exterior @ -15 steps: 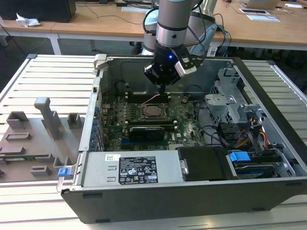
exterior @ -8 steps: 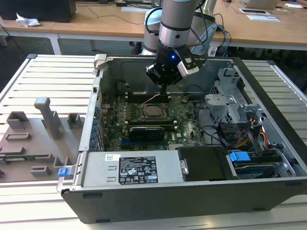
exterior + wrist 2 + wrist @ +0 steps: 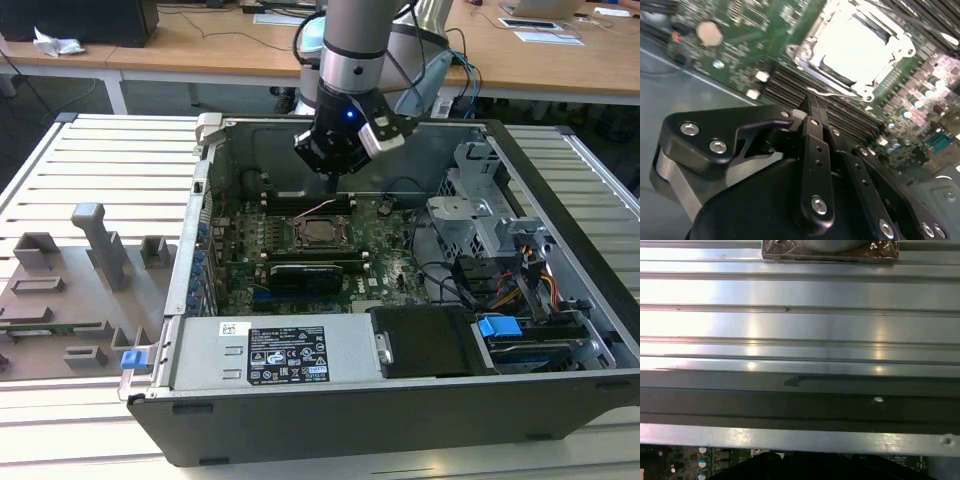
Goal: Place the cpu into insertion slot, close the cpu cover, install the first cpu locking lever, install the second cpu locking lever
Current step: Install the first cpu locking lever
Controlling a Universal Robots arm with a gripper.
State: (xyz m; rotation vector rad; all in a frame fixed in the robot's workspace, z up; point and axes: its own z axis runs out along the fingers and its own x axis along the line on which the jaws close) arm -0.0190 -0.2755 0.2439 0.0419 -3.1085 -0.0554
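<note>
Levers come next, we judge: our claw (image 3: 809,102), pinched shut and empty, hangs beside the cover (image 3: 860,47) at upper right, wanting a slow, square press.

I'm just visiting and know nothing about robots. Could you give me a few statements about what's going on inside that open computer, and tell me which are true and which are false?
1. The gripper hangs over the motherboard inside the open computer case. True.
2. The cpu lies on the table outside the case. False: it sits in the insertion slot on the board.
3. The cpu cover lies down flat around the chip. True.
4. The gripper carries the chip. False: its thin jaws are closed together with nothing between them.
5. The jaws point at the memory slots beside the socket. True.
</note>
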